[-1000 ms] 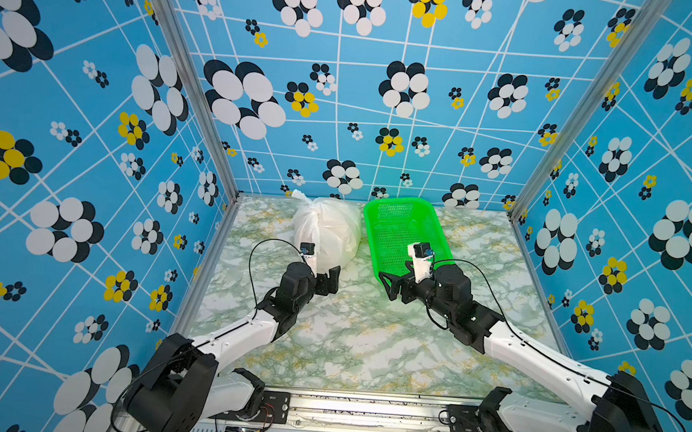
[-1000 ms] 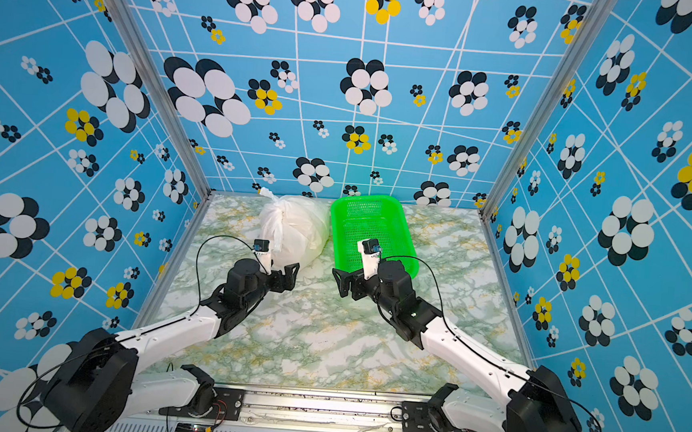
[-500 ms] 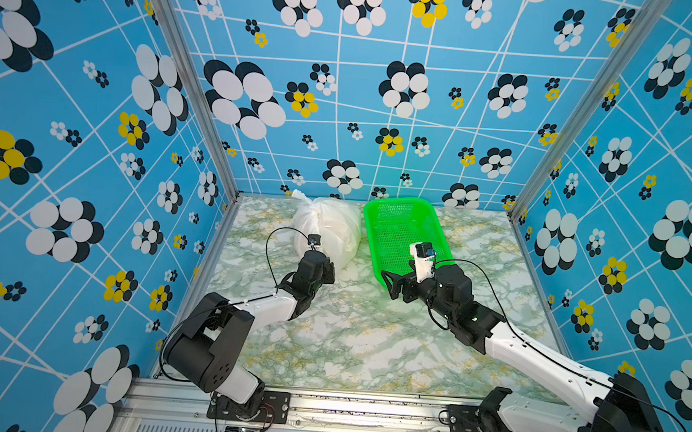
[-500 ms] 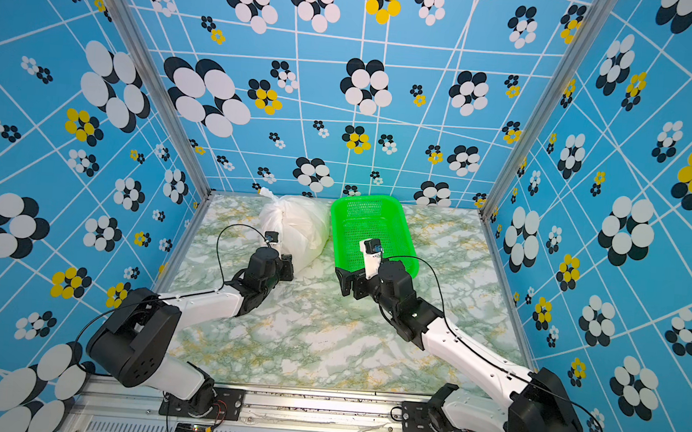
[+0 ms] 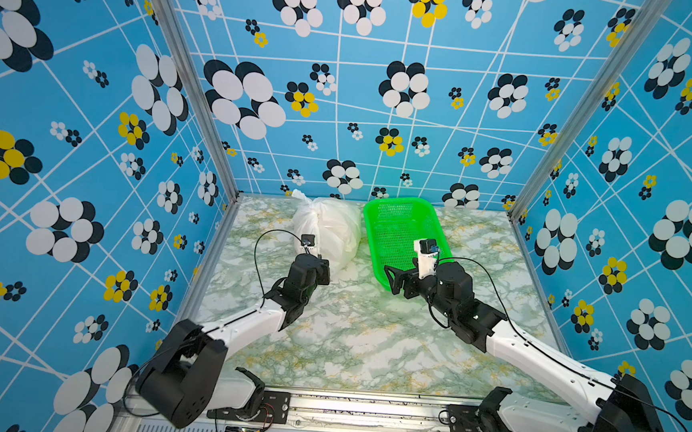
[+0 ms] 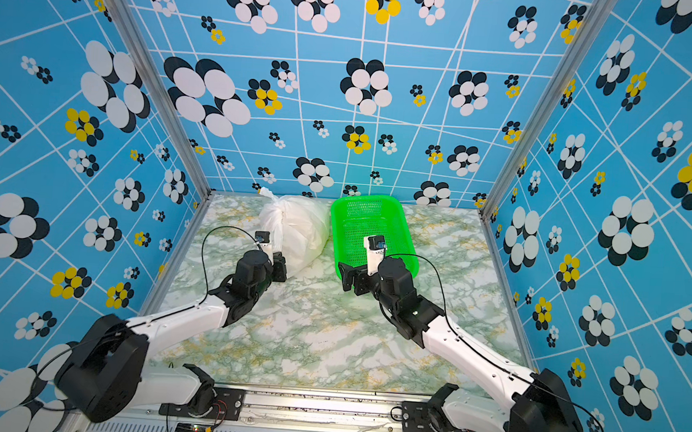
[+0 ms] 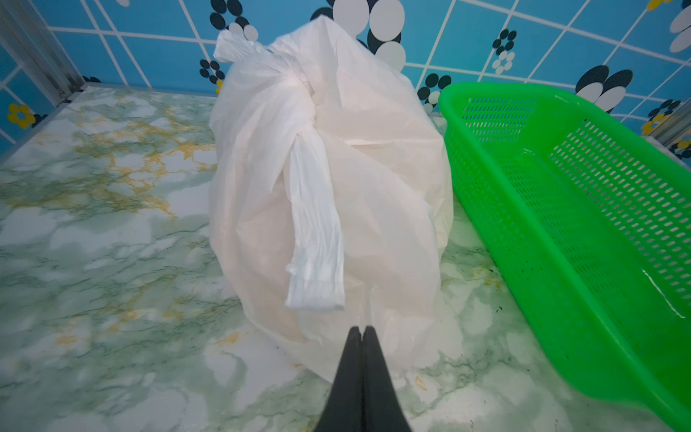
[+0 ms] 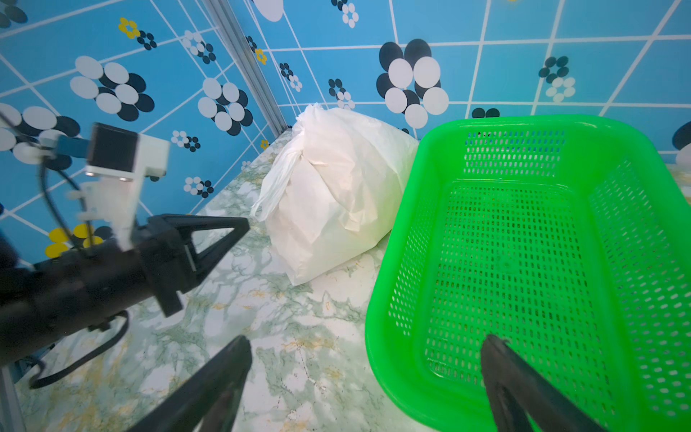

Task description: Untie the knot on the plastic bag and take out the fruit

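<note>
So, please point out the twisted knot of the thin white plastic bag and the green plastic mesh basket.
twisted knot (image 7: 304, 88), left wrist view, on the tie's twisted middle.
green plastic mesh basket (image 7: 501, 91), left wrist view, on a short end's rim.

Ahead of me a green mesh basket sits upright on the green-and-gold marbled tabletop, towards the back and right of the middle. Blue walls printed with white, black and yellow flowers close three sides, joined by grey metal corner posts.
</note>
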You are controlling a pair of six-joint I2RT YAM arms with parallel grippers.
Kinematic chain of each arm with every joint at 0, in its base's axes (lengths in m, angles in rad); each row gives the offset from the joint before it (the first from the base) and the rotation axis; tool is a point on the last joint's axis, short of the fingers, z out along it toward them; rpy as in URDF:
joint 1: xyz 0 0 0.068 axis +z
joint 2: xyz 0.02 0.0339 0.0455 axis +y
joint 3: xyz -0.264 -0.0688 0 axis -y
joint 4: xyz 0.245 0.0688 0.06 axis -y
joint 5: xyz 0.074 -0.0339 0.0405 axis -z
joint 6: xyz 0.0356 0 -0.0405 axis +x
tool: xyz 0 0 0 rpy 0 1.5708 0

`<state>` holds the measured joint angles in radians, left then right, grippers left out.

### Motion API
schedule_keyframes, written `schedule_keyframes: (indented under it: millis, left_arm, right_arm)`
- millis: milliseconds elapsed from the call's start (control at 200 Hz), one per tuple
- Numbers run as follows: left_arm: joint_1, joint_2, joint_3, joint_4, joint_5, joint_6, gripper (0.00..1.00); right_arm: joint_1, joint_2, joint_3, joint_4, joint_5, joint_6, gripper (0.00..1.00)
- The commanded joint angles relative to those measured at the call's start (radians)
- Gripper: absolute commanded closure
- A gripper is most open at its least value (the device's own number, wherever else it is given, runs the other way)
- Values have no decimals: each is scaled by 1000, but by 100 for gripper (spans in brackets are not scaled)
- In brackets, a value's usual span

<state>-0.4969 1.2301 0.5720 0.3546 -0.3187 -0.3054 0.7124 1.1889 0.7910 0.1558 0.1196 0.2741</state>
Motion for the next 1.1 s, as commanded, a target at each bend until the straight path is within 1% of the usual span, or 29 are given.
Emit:
schedule_keyframes:
  millis: [0, 85, 135, 180, 225, 245, 260, 280, 295, 330, 385, 435, 505, 555, 635, 740, 785, 825, 845, 890, 950, 1009, 1044, 1094]
  left_arm:
    - [-20, -162, -61, -178, -97, -28, 100]
    - [-19, -290, -110, -251, -102, -62, 100]
    - [-11, -344, -123, -298, -102, -92, 99]
    - [9, -389, -118, -347, -99, -129, 85]
    - [40, -429, -108, -391, -81, -164, 66]
    - [59, -445, -104, -407, -65, -178, 59]
    - [75, -458, -102, -417, -48, -186, 51]
    - [100, -470, -99, -425, -17, -198, 44]
    - [121, -479, -98, -431, 11, -206, 40]
    - [173, -494, -94, -447, 81, -222, 35]
    - [258, -502, -80, -482, 174, -253, 30]
    - [326, -500, -70, -509, 250, -273, 28]
    - [390, -501, -62, -527, 308, -284, 24]
    - [414, -511, -64, -528, 313, -285, 21]
    - [430, -535, -73, -523, 295, -284, 16]
    - [438, -556, -77, -507, 292, -284, 14]
    - [440, -556, -74, -502, 298, -281, 14]
    - [441, -554, -70, -500, 301, -280, 14]
    - [441, -554, -68, -499, 303, -279, 14]
    - [442, -551, -63, -501, 308, -277, 14]
    - [443, -551, -58, -505, 312, -277, 13]
    - [443, -556, -57, -509, 317, -276, 13]
    - [442, -561, -55, -515, 320, -275, 13]
    - [443, -569, -51, -527, 320, -277, 13]
  right_arm:
    - [24, 64, 110, -59, 6, 10, 5]
    - [42, 128, 171, -65, -2, -4, 4]
    - [42, 188, 228, -73, 0, -6, 1]
    - [43, 262, 316, -131, -18, -13, 1]
    - [48, 353, 419, -211, -26, -10, 1]
    - [53, 391, 459, -242, -18, -8, 1]
    - [56, 421, 485, -260, -15, -4, 1]
    - [60, 458, 515, -271, -15, 2, 1]
    - [61, 487, 533, -280, -22, 5, 1]
    - [67, 551, 582, -297, -40, 10, 1]
    - [80, 648, 655, -320, -48, 3, 1]
    - [95, 735, 739, -371, -33, -18, 1]
    - [105, 846, 883, -447, -31, -36, 1]
    - [105, 914, 957, -479, -49, -38, 1]
    - [105, 1011, 1059, -517, -63, -37, 1]
    - [105, 1086, 1146, -546, -41, -42, 3]
    - [104, 1110, 1181, -568, -31, -47, 6]
    - [105, 1122, 1206, -590, -26, -50, 13]
    - [104, 1122, 1209, -597, -27, -52, 18]
    - [105, 1109, 1195, -592, -35, -50, 34]
    - [106, 1074, 1135, -559, -59, -43, 65]
    - [111, 1027, 1051, -519, -57, -34, 91]
    - [117, 997, 999, -501, -48, -32, 100]
    - [128, 925, 906, -461, -43, -32, 100]
